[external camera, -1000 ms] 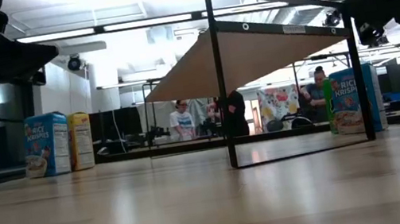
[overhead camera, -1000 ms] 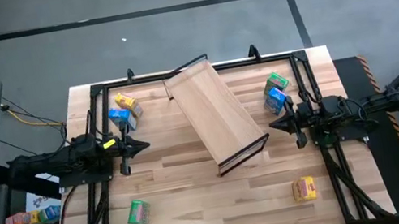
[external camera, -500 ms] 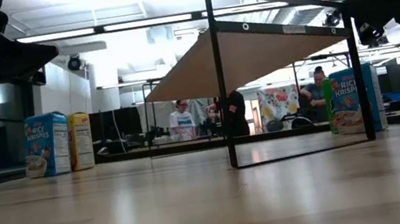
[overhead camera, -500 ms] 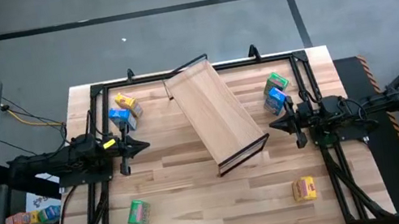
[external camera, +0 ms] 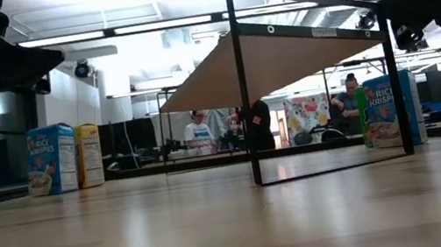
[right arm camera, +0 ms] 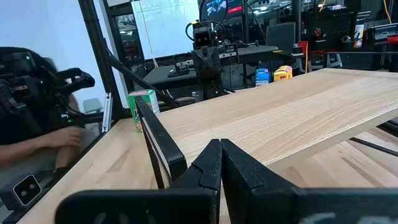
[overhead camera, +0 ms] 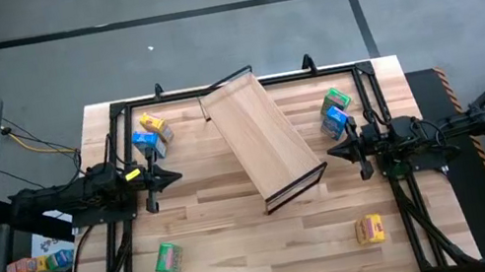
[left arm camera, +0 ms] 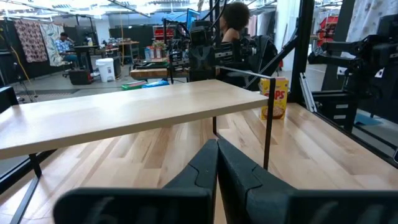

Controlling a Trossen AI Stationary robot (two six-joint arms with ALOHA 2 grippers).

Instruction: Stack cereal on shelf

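Across table (overhead camera: 239,227), shelf (overhead camera: 264,142) and both pincers: unchanged.

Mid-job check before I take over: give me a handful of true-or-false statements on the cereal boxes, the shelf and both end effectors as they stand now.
1. The shelf carries no cereal box. True.
2. The left end effector holds a green box. False: it is shut on nothing, beside the shelf.
3. A blue box and a yellow box stand together at the table's far left. True.
4. The right end effector is wide open. False: it is shut and empty.
5. The near yellow box lies on the table's right side. True.
6. Both green boxes stand side by side. False: one is near left, the other far right.
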